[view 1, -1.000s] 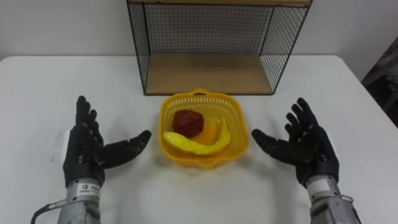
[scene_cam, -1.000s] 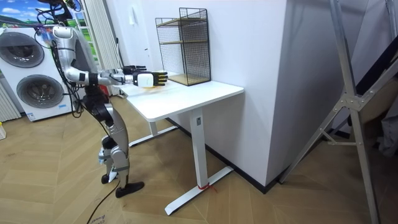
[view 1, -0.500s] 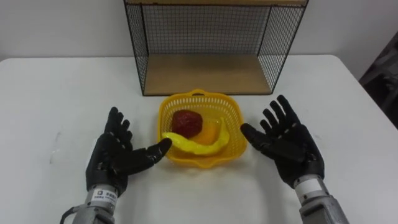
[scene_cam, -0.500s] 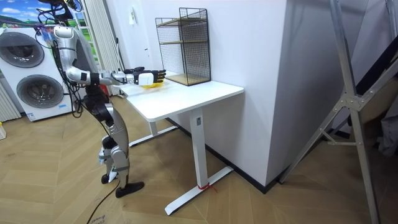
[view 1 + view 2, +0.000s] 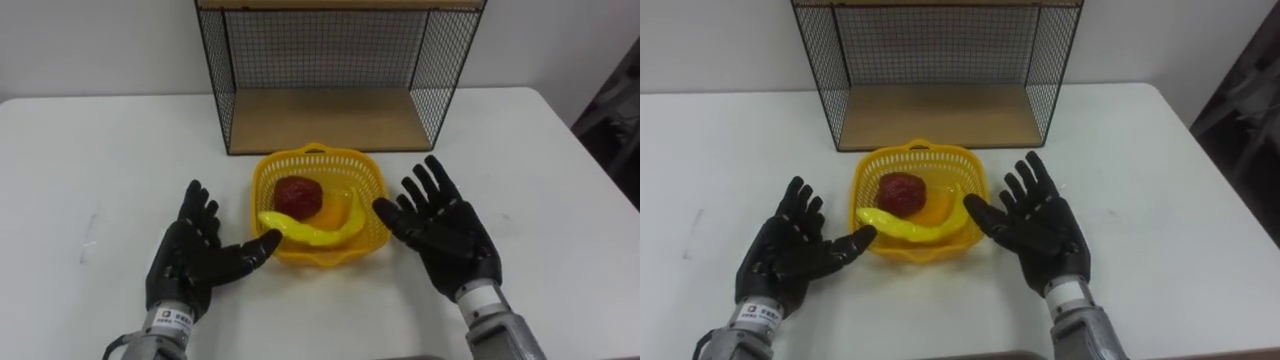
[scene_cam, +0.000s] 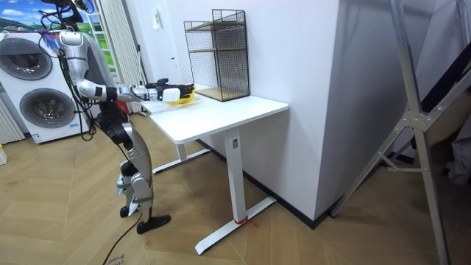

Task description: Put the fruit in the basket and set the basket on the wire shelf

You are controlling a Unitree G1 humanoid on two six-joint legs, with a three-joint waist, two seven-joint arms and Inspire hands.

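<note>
A yellow plastic basket (image 5: 366,176) (image 5: 966,165) stands on the white table just in front of the wire shelf (image 5: 327,118) (image 5: 930,115). Inside it lie a dark red fruit (image 5: 297,195), an orange fruit (image 5: 332,211) and a yellow banana (image 5: 310,232) that rests across the front rim. My left hand (image 5: 195,255) (image 5: 788,248) is open, palm inward, with its thumb at the basket's front left rim. My right hand (image 5: 440,230) (image 5: 1035,225) is open at the basket's right side, thumb close to the rim. In the room view I stand at the table's long front side with both arms stretched over it (image 6: 165,93).
The wire shelf has a wooden bottom board (image 5: 325,120) and mesh walls, open toward me. The white table (image 5: 80,150) stretches wide to both sides. The room view shows washing machines (image 6: 33,81) behind me.
Both hands have moved inward from wide apart to either side of the basket. The left thumb now reaches its front rim.
</note>
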